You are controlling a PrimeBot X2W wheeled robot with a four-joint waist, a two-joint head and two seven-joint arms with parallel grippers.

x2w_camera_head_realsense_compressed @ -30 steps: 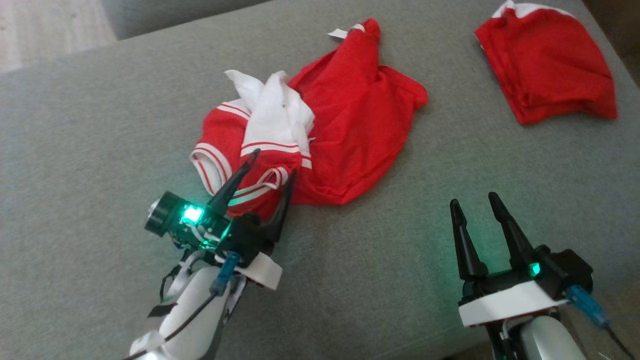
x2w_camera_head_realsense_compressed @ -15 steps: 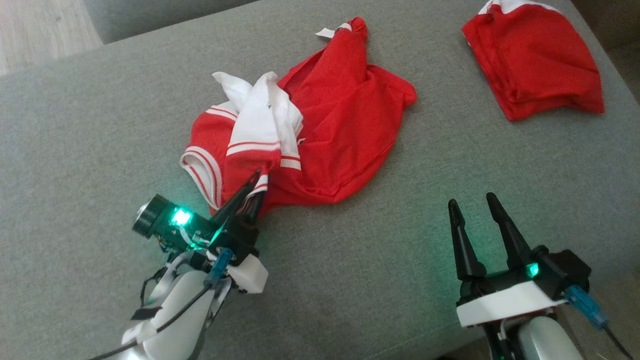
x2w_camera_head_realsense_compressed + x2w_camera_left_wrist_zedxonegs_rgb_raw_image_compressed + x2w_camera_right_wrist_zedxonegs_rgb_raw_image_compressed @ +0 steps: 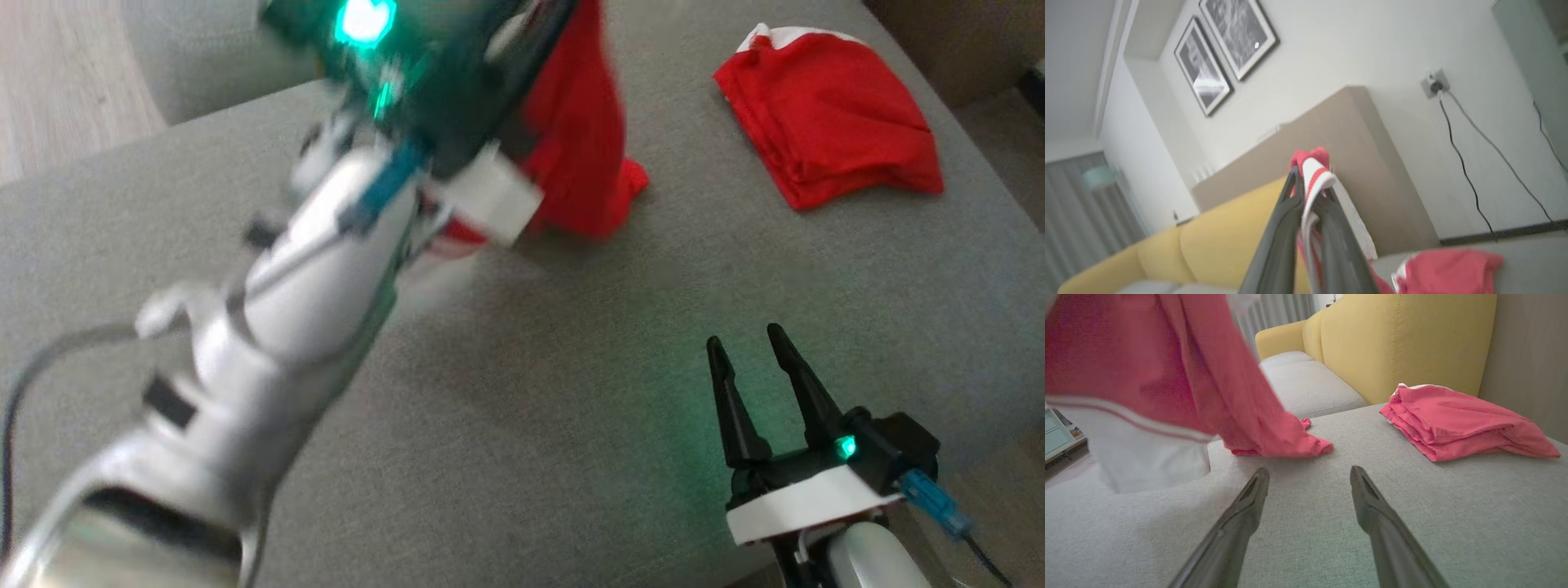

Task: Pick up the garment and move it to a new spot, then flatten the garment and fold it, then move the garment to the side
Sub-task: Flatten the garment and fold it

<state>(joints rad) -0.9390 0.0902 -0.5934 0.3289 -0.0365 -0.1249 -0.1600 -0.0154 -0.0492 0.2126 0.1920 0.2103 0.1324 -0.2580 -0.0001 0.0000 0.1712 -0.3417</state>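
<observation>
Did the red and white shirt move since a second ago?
Yes. The left gripper has lifted the red and white shirt up off the grey cushion; only its lower end touches. The folded red garment stayed put.

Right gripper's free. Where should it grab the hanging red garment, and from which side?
Take the red hem corner trailing on the grey cushion, coming in low and straight ahead with the right gripper, which is open. The left gripper pinches the striped trim up top, so the garment drapes down and that corner is probably the nearest free end.
</observation>
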